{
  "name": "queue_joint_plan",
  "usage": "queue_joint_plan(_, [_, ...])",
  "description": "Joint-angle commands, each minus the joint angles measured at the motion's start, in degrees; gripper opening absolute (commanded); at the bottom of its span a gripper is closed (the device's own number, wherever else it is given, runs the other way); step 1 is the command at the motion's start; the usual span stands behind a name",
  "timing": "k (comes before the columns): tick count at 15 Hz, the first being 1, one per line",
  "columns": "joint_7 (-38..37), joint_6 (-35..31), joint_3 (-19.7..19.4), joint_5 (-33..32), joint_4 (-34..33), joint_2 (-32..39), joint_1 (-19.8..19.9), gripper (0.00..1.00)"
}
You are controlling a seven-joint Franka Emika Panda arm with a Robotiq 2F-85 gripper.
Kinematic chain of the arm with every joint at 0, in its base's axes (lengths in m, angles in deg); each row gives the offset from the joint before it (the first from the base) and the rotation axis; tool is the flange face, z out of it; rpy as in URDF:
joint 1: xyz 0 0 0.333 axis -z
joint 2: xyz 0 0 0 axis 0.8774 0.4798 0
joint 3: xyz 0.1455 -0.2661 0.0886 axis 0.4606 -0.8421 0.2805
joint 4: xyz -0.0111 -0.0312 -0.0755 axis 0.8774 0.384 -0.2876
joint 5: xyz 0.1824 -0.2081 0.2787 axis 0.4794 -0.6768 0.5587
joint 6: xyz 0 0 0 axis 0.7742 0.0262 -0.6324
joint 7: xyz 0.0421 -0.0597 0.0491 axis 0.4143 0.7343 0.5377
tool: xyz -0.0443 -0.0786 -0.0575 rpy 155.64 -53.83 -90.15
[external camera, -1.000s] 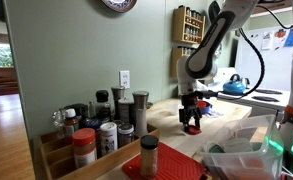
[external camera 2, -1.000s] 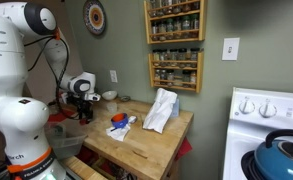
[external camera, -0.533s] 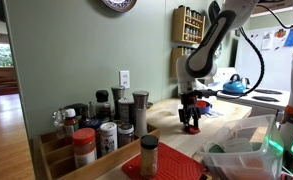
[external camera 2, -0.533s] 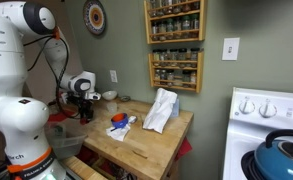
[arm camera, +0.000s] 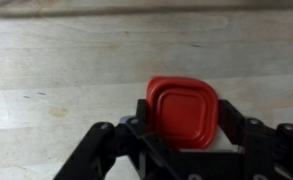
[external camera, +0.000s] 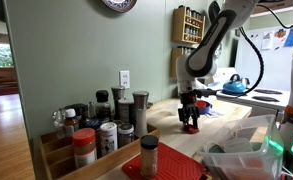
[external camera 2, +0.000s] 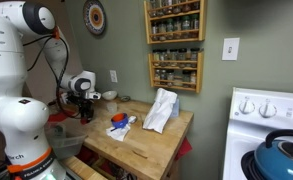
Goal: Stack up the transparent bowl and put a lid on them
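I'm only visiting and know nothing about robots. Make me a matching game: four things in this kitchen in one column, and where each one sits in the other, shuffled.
Things:
1. red lid
2. blue kettle
3. white cloth
4. spice rack

Places:
A. hung on the wall
B. on the stove
C. held in the tool
D. on the wooden counter

Pairs: 1-C, 2-B, 3-D, 4-A

White, rounded links on the Panda arm (external camera 2: 16,60), dark seams at the joints, black cable (external camera 2: 58,62) looping alongside; matte black Robotiq gripper (arm camera: 183,118), angular linkage fingers (arm camera: 104,150).
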Motion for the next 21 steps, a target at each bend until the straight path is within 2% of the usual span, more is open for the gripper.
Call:
queue_joint_plan(1, [-0.7,1.2,-0.7,-2.2,1.0,-2.6,0.3,0.46])
queue_joint_plan(5, [-1.2,5.6,-1.6,-7.1,0.2,-7.1,0.5,0.46])
queue_joint_plan(10, [-0.7,17.4,-2.5,-16.3,-6.0,-11.8,1.7,0.46])
queue_joint_plan(15, [1.3,23.1,-3.4,-21.7,-15.9,-8.3,3.4,0.46])
queue_joint_plan(21, [3.1,23.1,-5.1,-23.2,-21.9,-1.9,4.7,0.46])
